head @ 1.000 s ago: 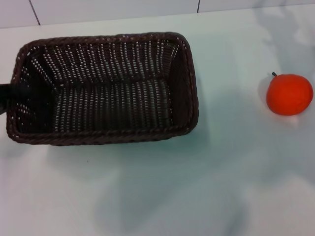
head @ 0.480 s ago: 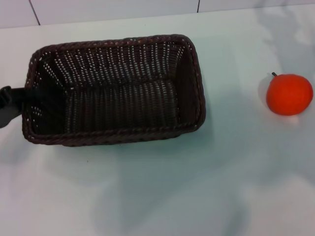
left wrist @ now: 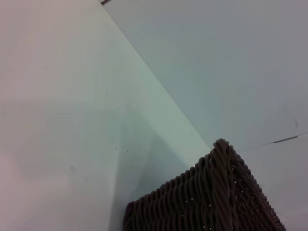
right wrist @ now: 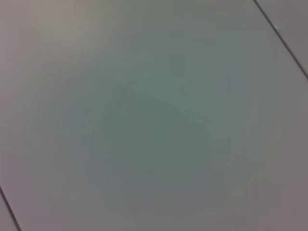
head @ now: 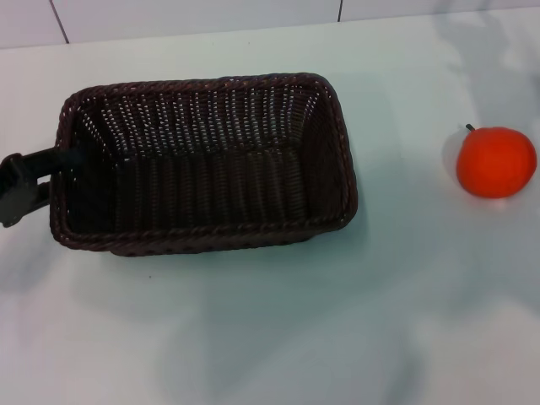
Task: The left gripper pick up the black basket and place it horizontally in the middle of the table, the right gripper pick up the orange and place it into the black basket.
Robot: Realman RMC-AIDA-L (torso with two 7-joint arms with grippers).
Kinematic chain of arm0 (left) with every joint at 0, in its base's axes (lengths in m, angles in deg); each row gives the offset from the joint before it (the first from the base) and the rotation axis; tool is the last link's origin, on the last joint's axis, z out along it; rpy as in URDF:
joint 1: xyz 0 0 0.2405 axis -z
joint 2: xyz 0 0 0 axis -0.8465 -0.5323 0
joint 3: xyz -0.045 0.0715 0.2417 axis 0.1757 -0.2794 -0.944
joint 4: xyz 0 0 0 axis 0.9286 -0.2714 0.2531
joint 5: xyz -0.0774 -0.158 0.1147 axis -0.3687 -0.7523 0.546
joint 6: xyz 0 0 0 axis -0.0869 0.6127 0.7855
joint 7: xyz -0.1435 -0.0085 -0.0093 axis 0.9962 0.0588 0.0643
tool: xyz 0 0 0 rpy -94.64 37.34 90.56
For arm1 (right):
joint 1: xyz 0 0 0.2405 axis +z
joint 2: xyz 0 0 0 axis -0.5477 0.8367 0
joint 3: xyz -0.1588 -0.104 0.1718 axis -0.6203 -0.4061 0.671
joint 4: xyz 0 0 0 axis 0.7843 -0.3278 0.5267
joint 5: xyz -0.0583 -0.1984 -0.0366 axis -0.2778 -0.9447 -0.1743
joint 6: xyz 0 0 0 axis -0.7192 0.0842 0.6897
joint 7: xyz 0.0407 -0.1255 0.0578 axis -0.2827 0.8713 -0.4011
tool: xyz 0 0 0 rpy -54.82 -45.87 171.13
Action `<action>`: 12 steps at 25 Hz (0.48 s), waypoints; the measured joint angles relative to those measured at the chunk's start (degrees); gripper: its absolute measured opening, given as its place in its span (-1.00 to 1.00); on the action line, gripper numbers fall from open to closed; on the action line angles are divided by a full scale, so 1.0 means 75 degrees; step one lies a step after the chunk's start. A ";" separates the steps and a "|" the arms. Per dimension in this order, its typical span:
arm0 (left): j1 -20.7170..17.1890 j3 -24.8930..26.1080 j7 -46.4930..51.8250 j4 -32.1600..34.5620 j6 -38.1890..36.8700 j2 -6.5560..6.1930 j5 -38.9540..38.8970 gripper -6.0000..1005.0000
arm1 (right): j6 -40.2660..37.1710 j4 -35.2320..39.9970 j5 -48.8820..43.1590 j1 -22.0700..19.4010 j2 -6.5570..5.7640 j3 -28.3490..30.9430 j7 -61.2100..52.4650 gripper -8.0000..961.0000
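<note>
The black basket (head: 202, 85) lies lengthwise across the left middle of the table (head: 337, 321), open side up and empty. My left gripper (head: 59, 165) is at the basket's left short end, opening around its rim, with one black finger reaching inside. A corner of the basket's braided rim also shows in the left wrist view (left wrist: 211, 197). The orange (head: 496, 162) sits on the table at the far right, well apart from the basket. My right gripper is out of view; the right wrist view shows only a plain pale surface.
The table's back edge (head: 194, 35) runs along the top, with a pale tiled wall (head: 169, 13) behind it. Bare tabletop lies between the basket and the orange and along the front.
The basket has moved to the right and a little toward me, held by my left gripper, which now shows more at the left edge. The orange has not moved.
</note>
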 joint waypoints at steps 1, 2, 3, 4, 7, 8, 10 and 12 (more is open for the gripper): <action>-0.0028 0.0005 0.0002 -0.0001 -0.0013 -0.0002 -0.0034 -0.32 | 0.0021 0.0001 0.0000 0.0010 0.0000 -0.0008 0.0000 0.54; -0.0043 0.0004 0.0002 -0.0002 -0.0016 -0.0002 -0.0062 -0.24 | 0.0045 0.0016 0.0000 0.0020 0.0000 -0.0024 0.0000 0.54; -0.0070 0.0005 -0.0004 -0.0003 -0.0020 -0.0003 -0.0103 -0.15 | 0.0071 0.0035 -0.0007 0.0023 0.0000 -0.0042 0.0000 0.54; -0.0096 0.0007 -0.0034 -0.0005 -0.0021 -0.0004 -0.0151 -0.07 | 0.0083 0.0051 -0.0024 0.0024 -0.0001 -0.0064 0.0000 0.54; -0.0129 0.0079 -0.0163 -0.0005 -0.0021 -0.0031 -0.0302 0.17 | 0.0097 0.0117 -0.0094 0.0031 -0.0058 -0.0322 -0.0145 0.54; -0.0144 0.0197 -0.0278 0.0015 -0.0044 -0.0043 -0.0448 0.24 | 0.0120 0.0195 -0.0104 0.0023 -0.0079 -0.0501 -0.0304 0.54; -0.0160 0.0490 -0.0506 0.0055 -0.0149 -0.0080 -0.0757 0.24 | 0.0221 0.0527 -0.0109 -0.0064 -0.0111 -0.1022 -0.0878 0.54; -0.0150 0.0683 -0.0655 0.0059 -0.0282 -0.0123 -0.0965 0.24 | 0.0333 0.1021 -0.0122 -0.0256 -0.0133 -0.1614 -0.1544 0.54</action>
